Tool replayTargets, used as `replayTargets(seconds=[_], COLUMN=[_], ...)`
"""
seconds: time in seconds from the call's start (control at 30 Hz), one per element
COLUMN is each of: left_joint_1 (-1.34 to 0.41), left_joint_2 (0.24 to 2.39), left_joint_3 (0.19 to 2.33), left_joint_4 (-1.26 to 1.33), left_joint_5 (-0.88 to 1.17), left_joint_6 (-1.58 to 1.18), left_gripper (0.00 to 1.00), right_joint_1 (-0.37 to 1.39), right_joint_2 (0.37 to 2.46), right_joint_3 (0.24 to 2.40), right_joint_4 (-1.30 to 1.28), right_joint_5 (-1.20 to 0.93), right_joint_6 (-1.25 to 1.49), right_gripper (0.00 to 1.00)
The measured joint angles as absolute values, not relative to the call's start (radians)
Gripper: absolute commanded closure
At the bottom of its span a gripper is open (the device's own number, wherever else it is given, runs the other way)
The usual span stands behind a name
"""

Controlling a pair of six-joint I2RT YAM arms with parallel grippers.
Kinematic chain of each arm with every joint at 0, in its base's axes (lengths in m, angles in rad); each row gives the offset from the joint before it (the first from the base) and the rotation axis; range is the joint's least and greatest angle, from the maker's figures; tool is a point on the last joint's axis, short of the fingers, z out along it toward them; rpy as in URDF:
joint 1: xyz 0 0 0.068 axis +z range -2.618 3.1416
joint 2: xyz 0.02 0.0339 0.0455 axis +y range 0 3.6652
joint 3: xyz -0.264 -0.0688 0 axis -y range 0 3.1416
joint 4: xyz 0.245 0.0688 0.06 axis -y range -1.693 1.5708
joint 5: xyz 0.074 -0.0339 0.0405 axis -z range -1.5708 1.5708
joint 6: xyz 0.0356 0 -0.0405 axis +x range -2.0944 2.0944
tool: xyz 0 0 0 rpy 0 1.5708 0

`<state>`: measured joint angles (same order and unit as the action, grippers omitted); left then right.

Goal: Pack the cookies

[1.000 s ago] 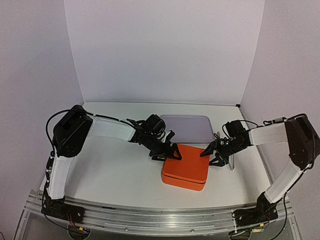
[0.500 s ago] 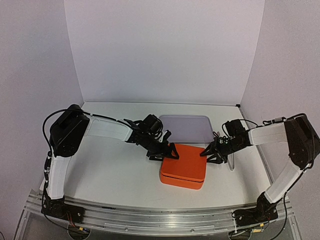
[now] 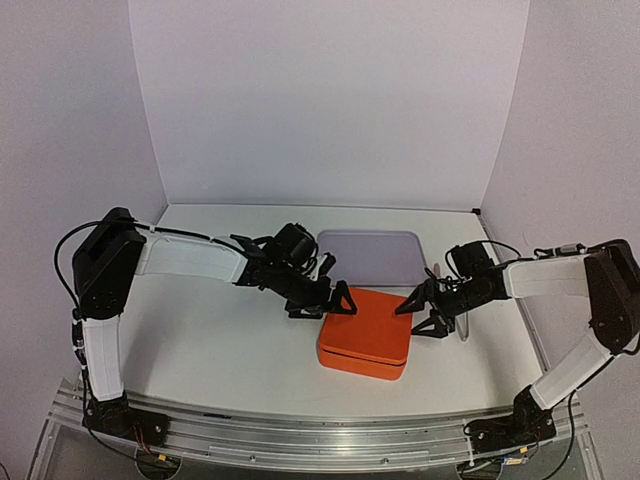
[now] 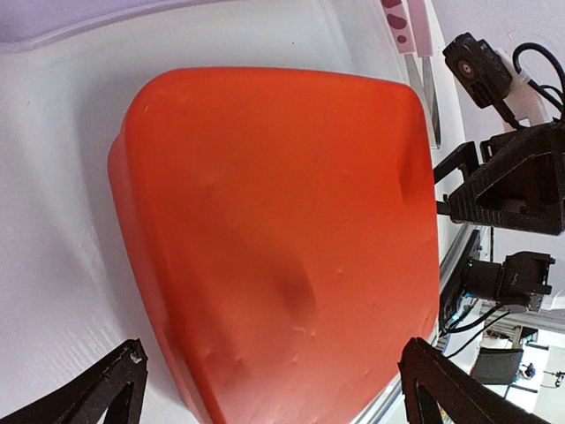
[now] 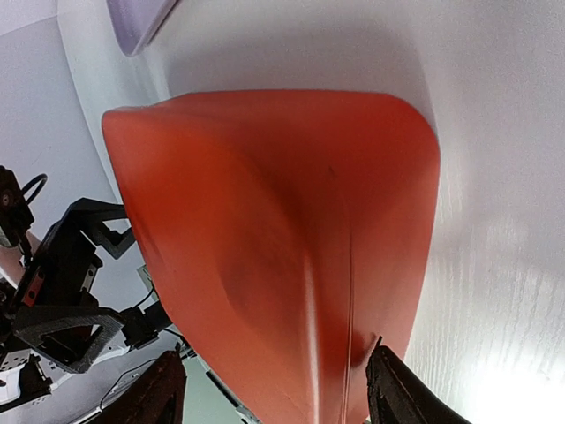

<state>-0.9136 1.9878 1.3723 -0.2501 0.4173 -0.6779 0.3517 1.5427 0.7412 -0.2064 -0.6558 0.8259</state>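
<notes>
The cookies do not show in any view. They may sit under the lid of the orange rounded plastic box (image 3: 365, 330), but nothing confirms it, since the box is closed and opaque.

That box rests flat on the white table (image 3: 220, 340), just in front of the pale lavender tray (image 3: 372, 255), and lies directly between the two claws. The left gripper (image 3: 322, 306) hangs at the box's far left corner. The left wrist view shows its black fingers (image 4: 97, 393) spread wide, the orange lid filling the gap ahead of them. The right gripper (image 3: 420, 315) sits against the box's right edge. Its fingers (image 5: 163, 397) are likewise spread apart and hold nothing. Whether either claw actually touches the plastic cannot be told from above.

The box is close to square, so it offers no marked long axis. Its sides run slightly skewed to the table's near edge. Both arms are about equally near, one at each flank. Any coming move on the box probably turns on this opposed, side-to-side placement, each claw reaching inward toward the other.
</notes>
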Motion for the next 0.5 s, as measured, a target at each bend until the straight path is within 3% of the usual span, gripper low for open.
replayTargets(seconds=[0.33,0.5], left_joint_1=[-0.919,-0.926], left_joint_2=[1.943,1.943], left_joint_3=[1.226,1.205], left_joint_4=[-0.29,-0.259], left_joint_5=[0.462,0.526], left_joint_6=[-0.759,-0.811], left_gripper=[0.02,0.06], right_joint_1=[0.44,0.476], right_joint_2=[1.523,1.52], right_joint_3=[0.682,0.665], right_joint_4=[-0.252,-0.272], right_joint_5=[-0.673,-0.677], right_joint_6=[0.875,0.9], right_gripper=[0.36,0.43])
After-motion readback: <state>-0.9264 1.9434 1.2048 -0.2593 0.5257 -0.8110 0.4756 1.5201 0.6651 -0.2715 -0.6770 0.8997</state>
